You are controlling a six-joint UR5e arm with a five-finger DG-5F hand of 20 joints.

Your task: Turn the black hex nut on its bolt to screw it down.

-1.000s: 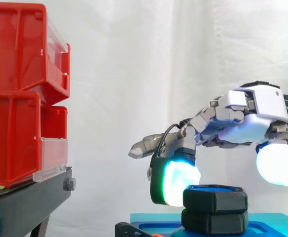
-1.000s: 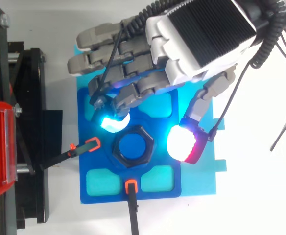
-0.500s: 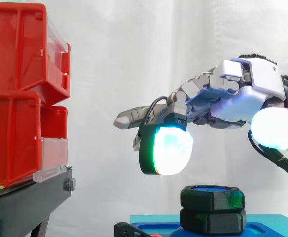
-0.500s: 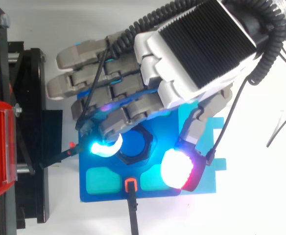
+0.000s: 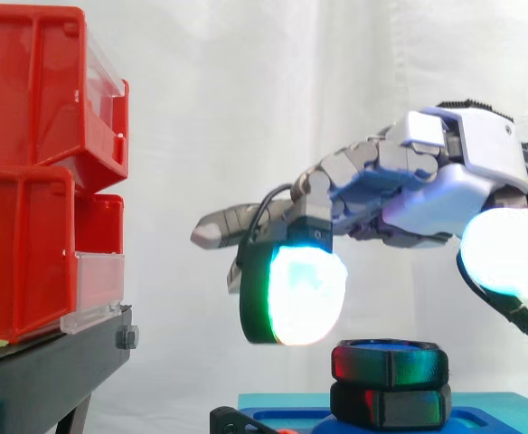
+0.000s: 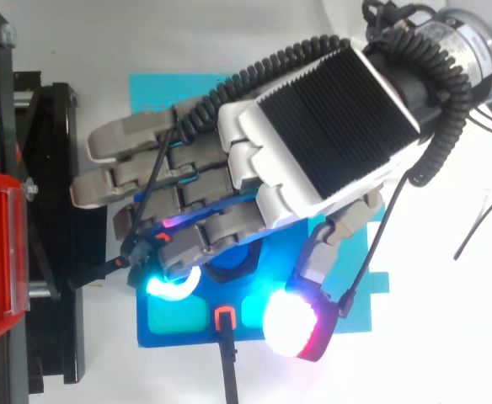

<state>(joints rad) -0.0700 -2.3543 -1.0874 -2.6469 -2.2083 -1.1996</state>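
Hand (image 5: 440, 199) hovers loosely spread, seemingly empty, above the matte black hex nut (image 5: 390, 364).

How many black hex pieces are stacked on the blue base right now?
2. The upper hex sits below the hand; the lower hex is right under it, on the base. None looks hidden.

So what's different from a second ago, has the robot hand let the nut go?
The robot hand has lifted away from the black hex nut: its glowing pads, down beside the nut a second ago, now sit higher than it, and the hand has slid toward the red bins. It holds nothing. The nut, blue base and bins have not visibly moved.
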